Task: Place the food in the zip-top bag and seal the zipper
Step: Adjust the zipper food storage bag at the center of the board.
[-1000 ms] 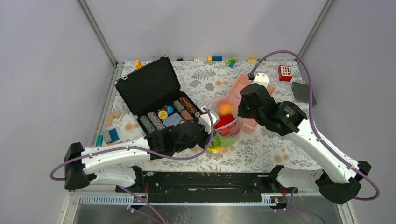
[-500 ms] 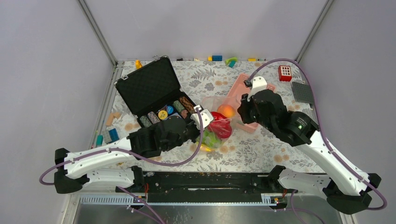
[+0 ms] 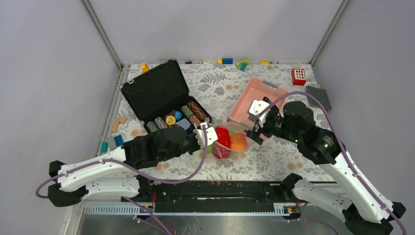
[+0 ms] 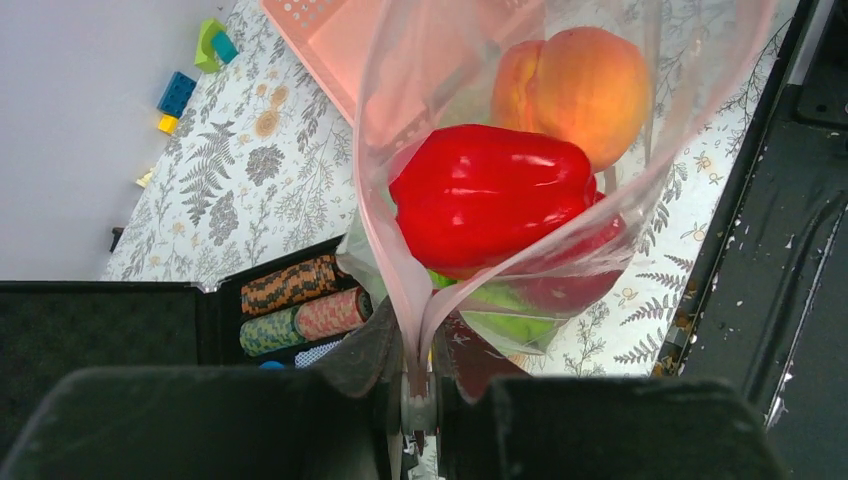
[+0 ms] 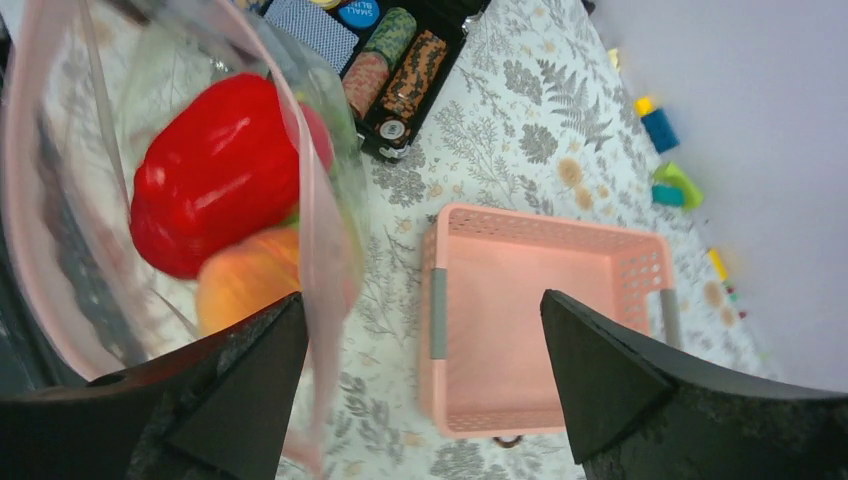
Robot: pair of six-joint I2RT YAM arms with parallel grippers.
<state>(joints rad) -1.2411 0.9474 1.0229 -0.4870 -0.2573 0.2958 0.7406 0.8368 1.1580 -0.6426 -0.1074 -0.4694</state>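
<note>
Firmly, left pincer (image 4: pixel 420 365) pinches zip-top bag (image 4: pixel 395 110).

The clear, thin plastic zip-top bag (image 4: pixel 410 120) looks filmy and wrinkled, with soft glare on its folds. Inside it, the red toy pepper (image 4: pixel 490 195) is smooth, glossy plastic with bright highlights. The orange round fruit (image 4: pixel 585 85) is matt, almost velvety. The pink slotted plastic basket (image 5: pixel 520 320) has a dull sheen. The fern-printed bench covering (image 3: pixel 220 88) looks matt, like cloth.
</note>
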